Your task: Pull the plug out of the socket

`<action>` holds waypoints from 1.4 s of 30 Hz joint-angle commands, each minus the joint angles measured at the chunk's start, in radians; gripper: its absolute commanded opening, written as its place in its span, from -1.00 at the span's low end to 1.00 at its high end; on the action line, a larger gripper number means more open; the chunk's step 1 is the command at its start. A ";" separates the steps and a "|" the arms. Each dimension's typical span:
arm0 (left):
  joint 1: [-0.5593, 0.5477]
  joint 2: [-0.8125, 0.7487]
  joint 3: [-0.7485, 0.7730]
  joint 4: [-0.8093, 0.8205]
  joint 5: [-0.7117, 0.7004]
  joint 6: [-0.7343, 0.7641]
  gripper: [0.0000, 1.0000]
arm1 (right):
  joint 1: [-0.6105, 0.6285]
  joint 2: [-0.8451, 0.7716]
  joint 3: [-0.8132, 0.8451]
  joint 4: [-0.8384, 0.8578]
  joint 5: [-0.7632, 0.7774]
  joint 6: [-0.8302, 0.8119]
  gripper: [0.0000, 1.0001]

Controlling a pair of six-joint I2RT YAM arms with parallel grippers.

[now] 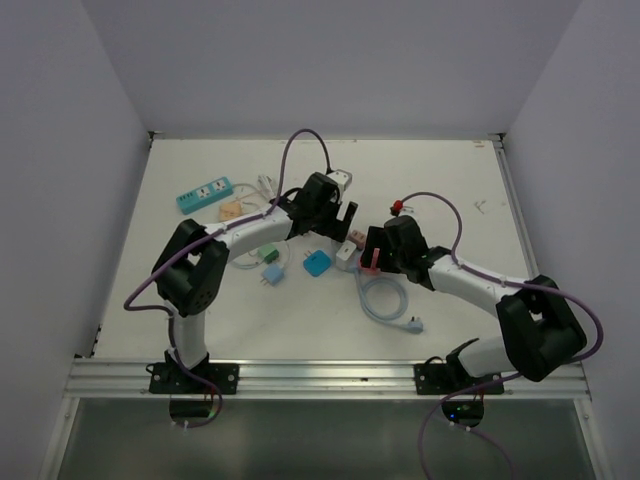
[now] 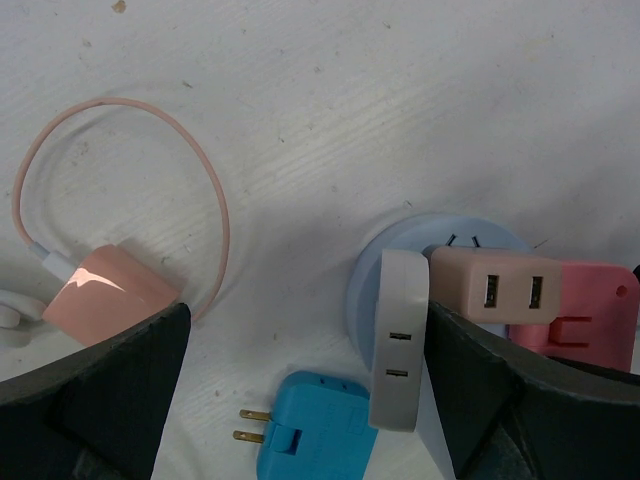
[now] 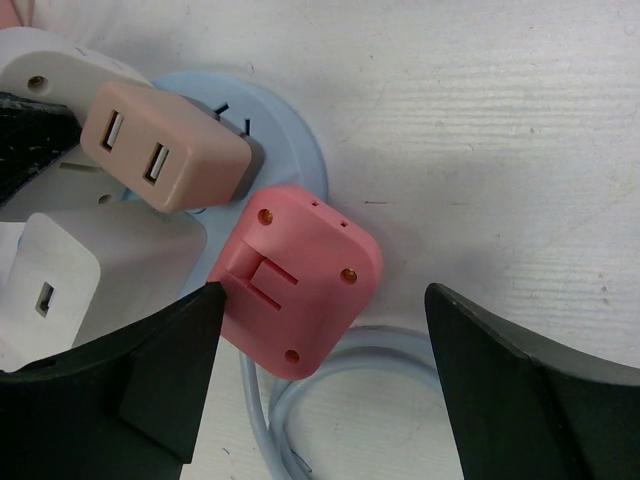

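Note:
A round pale-blue socket (image 3: 290, 120) lies on the white table (image 1: 440, 170) with three plugs in it. These are a pink square plug (image 3: 295, 280), a beige plug (image 3: 165, 150) and a white plug (image 2: 400, 340). My right gripper (image 3: 322, 300) is open and straddles the pink plug. Its left finger touches the plug's edge, and its right finger stands well clear. My left gripper (image 2: 307, 330) is open on the socket's other side, the white plug resting against its right finger (image 2: 500, 400). In the top view both grippers meet at the socket (image 1: 347, 252).
A loose blue adapter (image 2: 315, 430) lies between the left fingers. A pink charger with a looped cable (image 2: 105, 295) sits to their left. The socket's pale-blue cord (image 1: 385, 300) coils toward the near edge. A teal power strip (image 1: 205, 194) and a green plug (image 1: 270, 255) lie at the left.

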 commanded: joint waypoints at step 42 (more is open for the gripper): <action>-0.064 -0.188 -0.143 0.039 0.066 0.037 0.83 | -0.060 -0.201 -0.028 -0.067 0.042 0.019 0.60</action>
